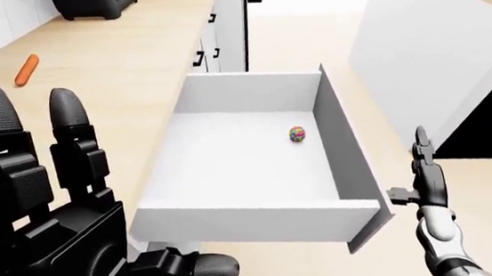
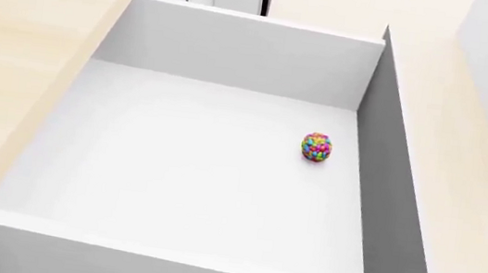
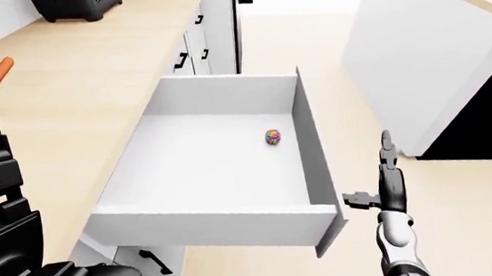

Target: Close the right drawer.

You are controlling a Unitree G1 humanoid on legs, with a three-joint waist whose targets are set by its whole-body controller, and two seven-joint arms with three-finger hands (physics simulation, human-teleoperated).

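Your head view looks steeply down, close into the open drawer (image 2: 174, 170), while your two eye views sit farther off, sharing that drawer, the counter (image 1: 123, 61) at left and floor at right.

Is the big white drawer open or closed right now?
Open. The drawer sticks far out from the counter, so its whole inside shows, with a little colourful ball lying in it.

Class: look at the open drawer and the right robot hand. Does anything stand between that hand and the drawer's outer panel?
Nothing visible does. The right robot hand hangs open just right of the drawer, bare floor between them. The colourful ball lies inside, clear of that gap.
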